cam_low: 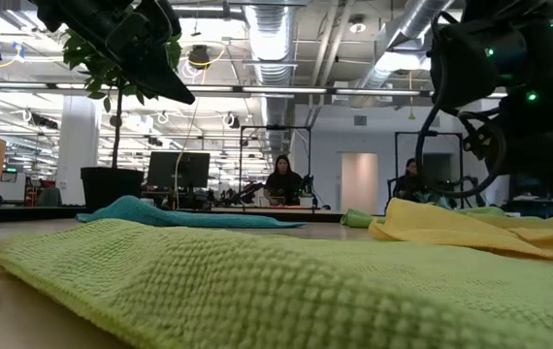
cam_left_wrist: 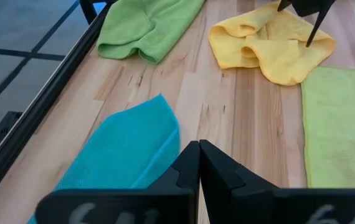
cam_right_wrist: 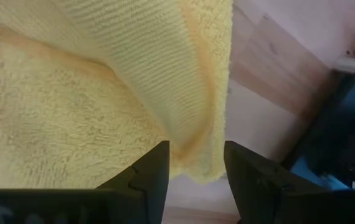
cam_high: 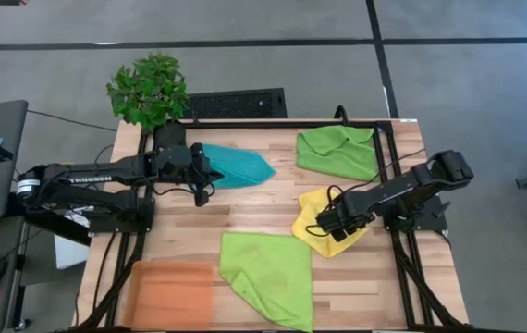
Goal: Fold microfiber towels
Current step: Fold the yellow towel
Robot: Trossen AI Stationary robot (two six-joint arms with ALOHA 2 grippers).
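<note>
Yellow towel [cam_right_wrist: 103, 93] edge between parted right tool [cam_right_wrist: 196, 168], left tool [cam_left_wrist: 198, 163] together.

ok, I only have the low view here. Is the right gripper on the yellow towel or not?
Observer: The right gripper is over the yellow towel, jaws open, with a raised fold of the cloth between the fingers.
Operator: Left arm?
Observer: The left gripper is shut and empty, held well above the table.
Operator: How many green ones? I see one up close.
Observer: Two. One lime green towel lies spread at the front beside the orange tray; the other lime green towel is bunched at the back right corner.
</note>
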